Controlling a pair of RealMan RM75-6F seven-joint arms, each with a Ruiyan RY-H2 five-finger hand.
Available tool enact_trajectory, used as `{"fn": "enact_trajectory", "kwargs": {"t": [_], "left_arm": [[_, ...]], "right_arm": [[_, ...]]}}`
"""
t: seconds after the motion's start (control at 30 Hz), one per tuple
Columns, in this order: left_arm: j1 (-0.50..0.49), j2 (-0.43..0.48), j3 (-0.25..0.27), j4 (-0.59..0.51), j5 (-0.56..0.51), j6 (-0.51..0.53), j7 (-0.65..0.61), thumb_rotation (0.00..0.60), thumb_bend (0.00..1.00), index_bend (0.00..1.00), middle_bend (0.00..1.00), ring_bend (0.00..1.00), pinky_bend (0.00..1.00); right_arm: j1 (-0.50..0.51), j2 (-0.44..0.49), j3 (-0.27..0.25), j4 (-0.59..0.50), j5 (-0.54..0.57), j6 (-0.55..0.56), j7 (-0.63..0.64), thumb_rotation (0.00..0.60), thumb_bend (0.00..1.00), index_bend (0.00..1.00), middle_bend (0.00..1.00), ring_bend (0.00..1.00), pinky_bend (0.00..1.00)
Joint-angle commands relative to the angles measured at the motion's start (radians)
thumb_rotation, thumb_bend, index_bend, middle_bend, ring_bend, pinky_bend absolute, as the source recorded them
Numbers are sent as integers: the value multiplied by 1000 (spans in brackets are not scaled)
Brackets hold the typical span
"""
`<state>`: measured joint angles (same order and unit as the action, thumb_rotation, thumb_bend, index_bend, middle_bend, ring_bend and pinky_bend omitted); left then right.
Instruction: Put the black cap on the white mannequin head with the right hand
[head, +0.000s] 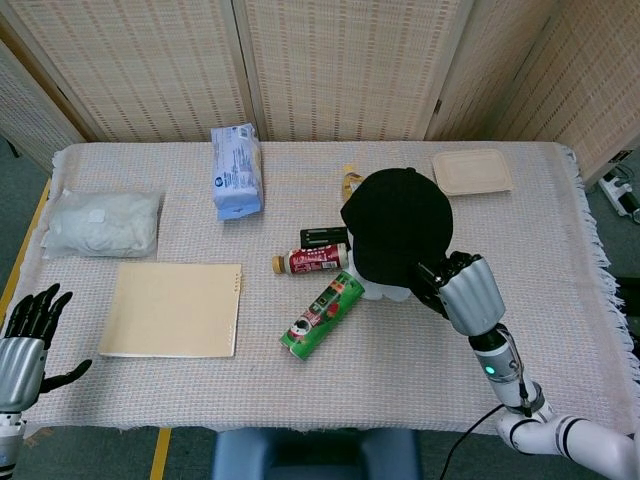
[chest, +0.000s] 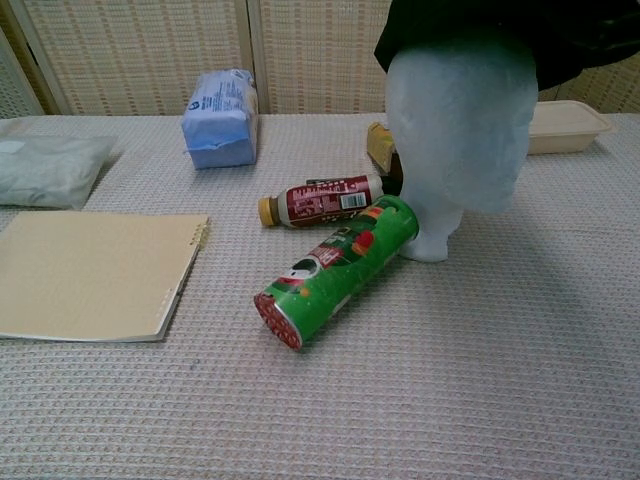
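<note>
The black cap (head: 398, 228) sits over the top of the white mannequin head (chest: 455, 130), whose lower part (head: 385, 289) shows under the cap's edge in the head view. In the chest view the cap (chest: 480, 28) covers only the top of the crown. My right hand (head: 462, 293) grips the cap's near right edge, just right of the head. My left hand (head: 28, 338) hangs open at the table's near left corner, holding nothing.
A green can (head: 323, 315) lies against the head's base, with a red-labelled bottle (head: 312, 261) and a small yellow bottle (head: 349, 180) behind it. A tan notebook (head: 173, 309), a blue tissue pack (head: 236, 171), a white bag (head: 101, 222) and a beige lidded tray (head: 471, 171) also lie on the table.
</note>
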<state>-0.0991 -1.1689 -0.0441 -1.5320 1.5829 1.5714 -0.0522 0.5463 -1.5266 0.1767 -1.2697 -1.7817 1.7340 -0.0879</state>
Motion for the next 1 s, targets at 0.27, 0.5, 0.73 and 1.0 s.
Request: {"fn": "enact_trajectory", "kwargs": {"t": [0.27, 0.5, 0.73, 1.0], "left_arm": [[0, -13, 9, 4, 16, 1, 26, 600, 173, 7, 0, 0, 52], [0, -11, 8, 1, 15, 2, 21, 600, 173, 5, 0, 0, 53], [1, -6, 6, 0, 11, 2, 12, 600, 173, 6, 0, 0, 53], [2, -2, 7, -6, 14, 6, 10, 600, 174, 5, 0, 0, 53]], "right_arm": [[-47, -17, -87, 84, -33, -17, 23, 600, 352, 818, 1000, 1000, 1000], [-60, -34, -105, 143, -60, -7, -3, 600, 209, 186, 1000, 1000, 1000], [-115, 35, -123, 114, -77, 57, -30, 600, 37, 0, 896, 1000, 1000], [-262, 185, -205, -80, 13, 20, -107, 600, 7, 0, 591, 870, 1000]]}}
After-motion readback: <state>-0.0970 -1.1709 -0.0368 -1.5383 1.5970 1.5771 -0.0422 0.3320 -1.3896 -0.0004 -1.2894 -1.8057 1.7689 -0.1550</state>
